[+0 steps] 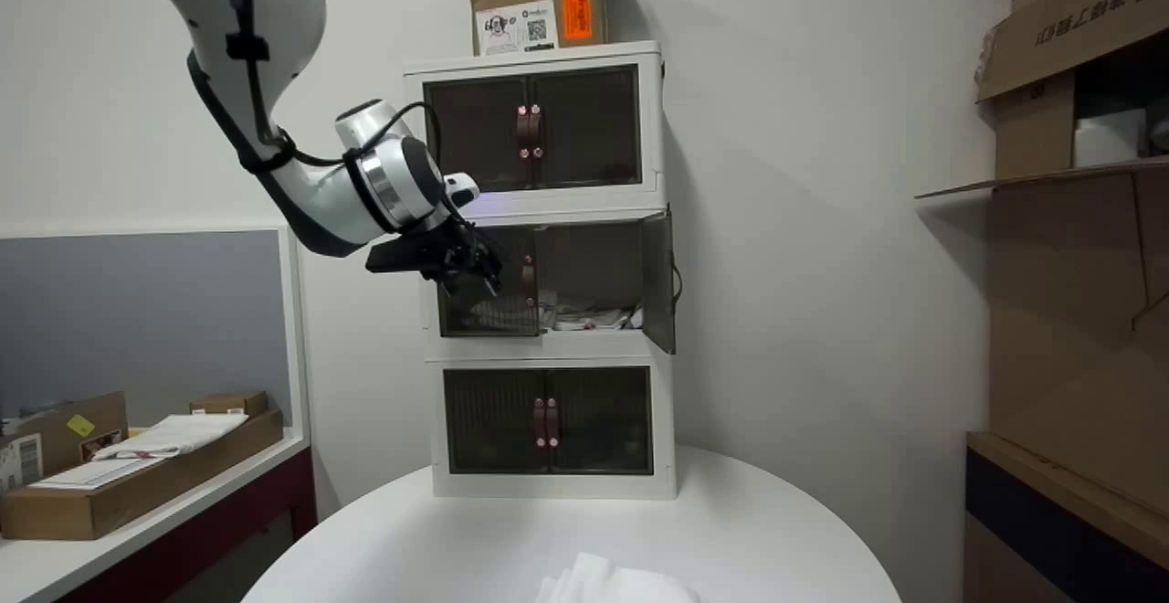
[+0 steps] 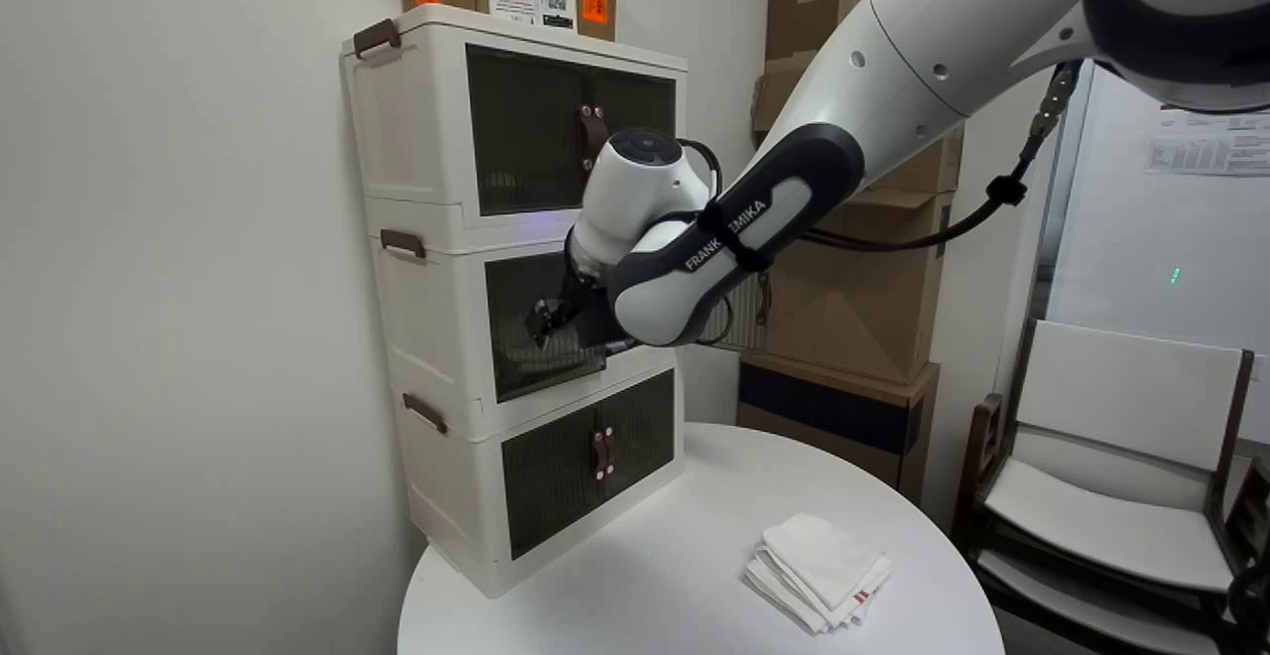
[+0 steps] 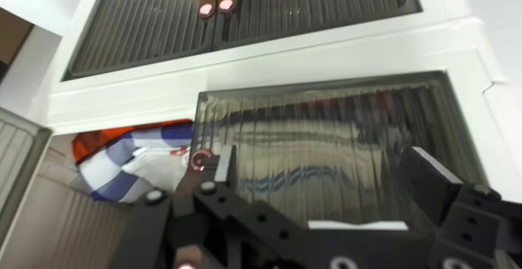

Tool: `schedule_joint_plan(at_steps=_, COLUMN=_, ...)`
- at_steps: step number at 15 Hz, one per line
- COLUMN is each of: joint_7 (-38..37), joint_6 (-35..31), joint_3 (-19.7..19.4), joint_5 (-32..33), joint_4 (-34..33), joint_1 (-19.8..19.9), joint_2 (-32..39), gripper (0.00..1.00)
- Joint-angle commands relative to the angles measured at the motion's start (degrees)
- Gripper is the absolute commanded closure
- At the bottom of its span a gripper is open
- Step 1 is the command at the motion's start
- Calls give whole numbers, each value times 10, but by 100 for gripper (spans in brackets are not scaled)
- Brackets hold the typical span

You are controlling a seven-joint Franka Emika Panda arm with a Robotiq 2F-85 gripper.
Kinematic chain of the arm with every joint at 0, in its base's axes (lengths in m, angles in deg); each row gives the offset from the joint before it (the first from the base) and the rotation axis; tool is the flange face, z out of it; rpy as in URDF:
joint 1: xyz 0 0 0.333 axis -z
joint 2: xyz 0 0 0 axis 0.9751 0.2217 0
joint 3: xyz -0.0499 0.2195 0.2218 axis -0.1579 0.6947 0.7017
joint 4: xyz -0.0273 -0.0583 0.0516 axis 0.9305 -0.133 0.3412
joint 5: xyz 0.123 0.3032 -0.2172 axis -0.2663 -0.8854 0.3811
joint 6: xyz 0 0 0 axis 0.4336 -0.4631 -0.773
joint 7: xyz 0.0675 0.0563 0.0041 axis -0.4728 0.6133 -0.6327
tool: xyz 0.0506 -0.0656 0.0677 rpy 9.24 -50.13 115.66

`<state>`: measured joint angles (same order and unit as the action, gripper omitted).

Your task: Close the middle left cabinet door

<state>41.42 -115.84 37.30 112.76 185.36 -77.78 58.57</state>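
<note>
The middle left door point(image 1: 502, 318) is dark, ribbed and see-through, with a brown handle point(image 1: 530, 281) at its free edge. In an exterior view the door point(image 2: 531, 369) stands nearly flush, its free edge slightly out from the frame. My gripper point(image 1: 473, 283) is in front of this door; it also shows in an exterior view point(image 2: 542, 323). In the wrist view, which stands upside down, the gripper point(image 3: 326, 165) is open with nothing between its fingers. One finger is beside the handle's stud point(image 3: 200, 160); whether it touches is unclear. The door point(image 3: 310, 138) lies behind the fingers.
The middle right door point(image 1: 658, 283) is swung wide open, showing folded cloths point(image 1: 589, 315) inside. The upper point(image 1: 584, 128) and lower point(image 1: 598, 420) cabinet doors are shut. A white cloth stack point(image 2: 819, 571) lies on the round table point(image 2: 695, 586). A cardboard box point(image 1: 539, 18) tops the cabinet.
</note>
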Motion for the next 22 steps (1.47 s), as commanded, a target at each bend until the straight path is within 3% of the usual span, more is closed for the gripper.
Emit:
schedule_joint_plan(at_steps=1, joint_7=154, joint_6=-19, joint_3=121, joint_5=-69, joint_4=10, joint_1=115, joint_2=28, gripper=0)
schedule_joint_plan(at_steps=3, joint_7=236, joint_6=15, joint_3=164, joint_5=-105, joint_4=-25, joint_1=153, joint_2=53, gripper=0)
schedule_joint_plan(at_steps=5, joint_7=290, joint_6=27, joint_3=172, joint_5=-125, joint_4=-41, joint_1=173, joint_2=56, gripper=0)
schedule_joint_plan(at_steps=6, joint_7=347, joint_6=21, joint_3=91, joint_5=-186, joint_4=-47, joint_1=101, joint_2=48, gripper=0)
schedule_joint_plan(at_steps=11, joint_7=430, joint_6=39, joint_3=23, joint_5=-225, joint_4=-96, joint_1=49, joint_2=56, gripper=0)
schedule_joint_plan(at_steps=16, joint_7=446, joint_6=42, joint_3=-13, joint_5=-222, joint_4=-122, joint_1=12, joint_2=67, gripper=0)
schedule_joint_plan(at_steps=22, joint_7=442, joint_6=49, joint_3=-26, joint_5=-229, joint_4=-158, joint_1=-8, joint_2=89, gripper=0)
